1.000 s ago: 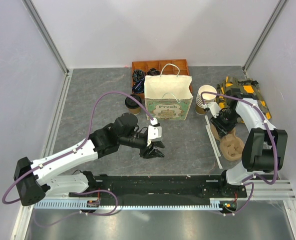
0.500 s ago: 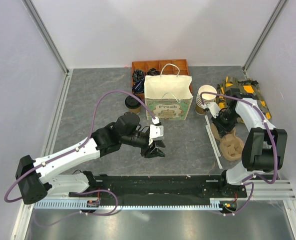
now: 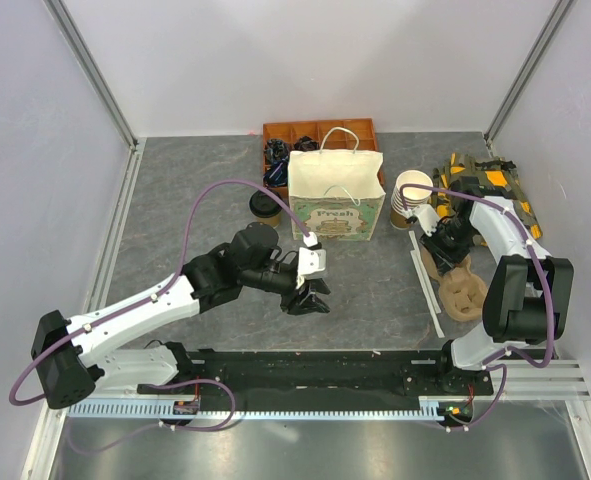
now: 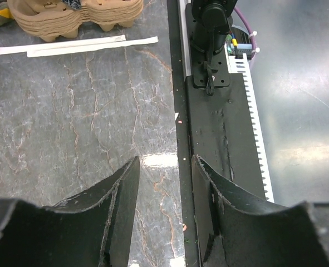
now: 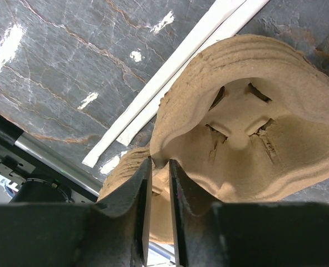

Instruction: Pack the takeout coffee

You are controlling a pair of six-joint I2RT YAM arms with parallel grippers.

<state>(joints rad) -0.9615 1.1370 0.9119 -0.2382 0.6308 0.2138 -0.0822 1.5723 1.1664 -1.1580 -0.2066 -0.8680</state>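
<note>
Currently, L gripper (image 3: 311,298) hovered well above table (image 3: 175,190), mid-front, jaws approx. half apart, nothing betw. them. L wrist view showed tabletop and base rail (image 4: 220,128) past the tips. The takeout coffee (image 3: 265,207) stood upright, lid on, at far side, just beside L face of paper bag (image 3: 337,210), w/ a wooden compartment box (image 3: 320,138) behind both.

Key relation: cup lay beyond L gripper and slightly to its L, twd back wall (image 3: 305,60); long axis vertical. L fingers pointed the other way, twd near-R, so cup was not in L wrist view. L arm clearly nearer; bag stood betw. cup and R arm. Judgement: next move needs L wrist swung round twd the back, then a side approach on cup body, keeping off bag wall.

R gripper (image 5: 160,167) sat at rim of pulp tray (image 5: 248,111), jaws narrow w/ a slim gap; cannot tell if rim was pinched or only touched. Two wrapped straws (image 5: 170,72) lay on table alongside tray. Stack of lidless cups (image 3: 411,195) stood near bag's R side.

Surface: dark grey marble-look top, glossy, glare patches; prob. slick under a paper cup. Room: white walls on three sides, alu. corner posts; cup close to bag side.
</note>
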